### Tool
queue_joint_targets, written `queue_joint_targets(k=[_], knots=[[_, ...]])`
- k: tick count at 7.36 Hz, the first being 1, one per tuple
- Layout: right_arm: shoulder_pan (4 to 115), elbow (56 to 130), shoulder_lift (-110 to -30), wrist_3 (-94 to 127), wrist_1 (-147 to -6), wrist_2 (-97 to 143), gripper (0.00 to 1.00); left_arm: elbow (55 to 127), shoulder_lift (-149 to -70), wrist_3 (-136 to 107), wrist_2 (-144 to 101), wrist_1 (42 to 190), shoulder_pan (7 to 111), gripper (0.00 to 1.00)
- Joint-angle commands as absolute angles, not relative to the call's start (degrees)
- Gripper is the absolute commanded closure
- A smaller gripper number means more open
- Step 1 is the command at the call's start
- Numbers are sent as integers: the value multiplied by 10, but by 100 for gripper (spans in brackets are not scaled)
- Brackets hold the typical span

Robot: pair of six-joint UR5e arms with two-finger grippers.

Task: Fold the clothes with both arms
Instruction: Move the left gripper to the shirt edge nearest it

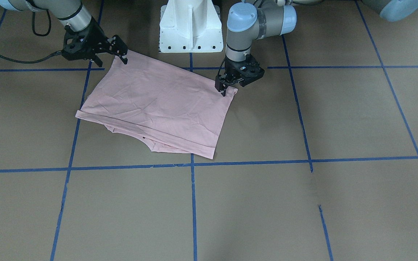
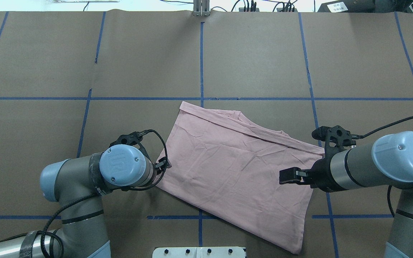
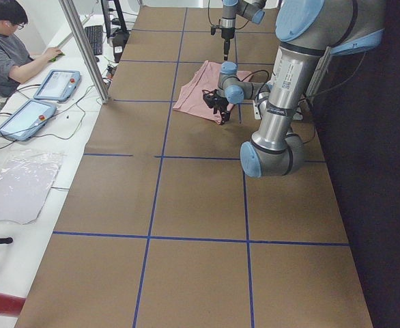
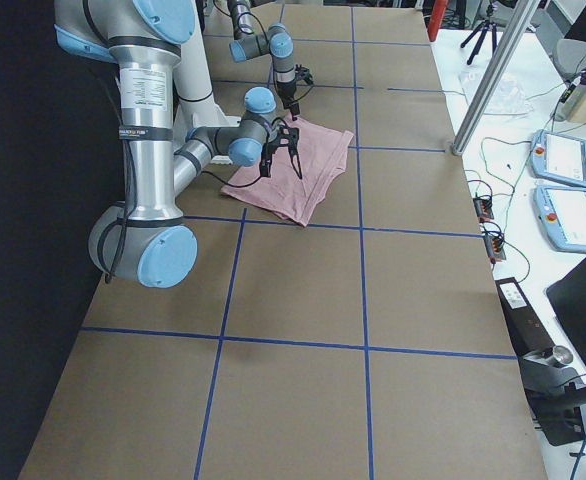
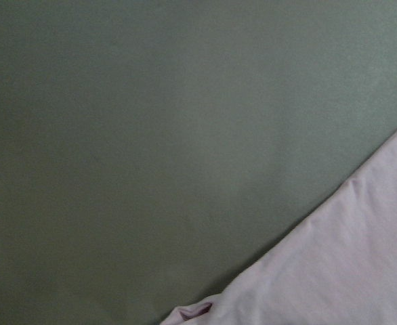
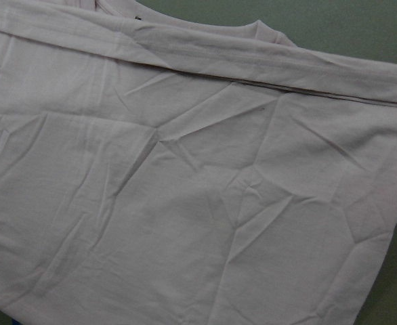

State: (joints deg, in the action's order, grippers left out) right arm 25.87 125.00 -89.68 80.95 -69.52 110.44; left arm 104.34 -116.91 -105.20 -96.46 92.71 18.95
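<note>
T-shirt, pale pink cotton, short-sleeved (image 1: 158, 105) — one item, folded on the table.

Left black two-finger gripper (image 1: 225, 91): set low at the shirt's corner on the robot's left, one fingertip at a small curled tip of cloth. The second finger is hidden, so whether the jaws are apart or pinched on the cloth cannot be told.

Right black two-finger gripper (image 1: 121, 50): jaws spread wide, holding nothing, raised over the shirt's edge on the robot's right. Its wrist view takes in most of the cloth, and no contact is seen.

Shirt: lies flat and creased on the brown paper-covered table with blue tape grid (image 1: 303, 203), just in front of the white metal base pedestal (image 1: 191, 25), skewed to the grid lines. It is doubled over, with the hem band along the far edge and the neckline peeping out beneath it; only plain fabric shows.

Step in hand, as judged: one fold lies complete and the left arm is posed to take hold of the cloth. The next move calls for the left gripper alone to close on its corner and straighten it, while the right gripper stays still.

Count: one shirt; two grey tubular arms with light blue joint caps — left arm (image 1: 256, 21), right arm (image 1: 73, 14); two grippers; one pedestal; one seated person (image 3: 9, 48) beside the table; two tablet-like pendants (image 3: 55, 83).
</note>
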Motion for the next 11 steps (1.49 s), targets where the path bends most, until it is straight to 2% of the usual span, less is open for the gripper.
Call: queue_joint_targets(k=[1,2,4,5,8,11], knots=[[259,1251,-896,809,-695,1104,0,1043,-1164,-1052,-964,927,188,19],[259,1250,-897,809,-695,1104,0,1044,-1164,-1053,-964,926,188,35],[259,1251,-897,809,-695,1104,0,1051,-1165,-1050,-964,926,188,97],[260,1251,-897,809,-695,1104,0,1051,-1164,-1044,-965,925,188,100],[260,1251,-898,809,-695,1102,0,1051,-1167,-1041,-967,925,191,100],[264,1250,-897,809,-695,1103,0,1030,-1172,-944,-965,928,269,100]])
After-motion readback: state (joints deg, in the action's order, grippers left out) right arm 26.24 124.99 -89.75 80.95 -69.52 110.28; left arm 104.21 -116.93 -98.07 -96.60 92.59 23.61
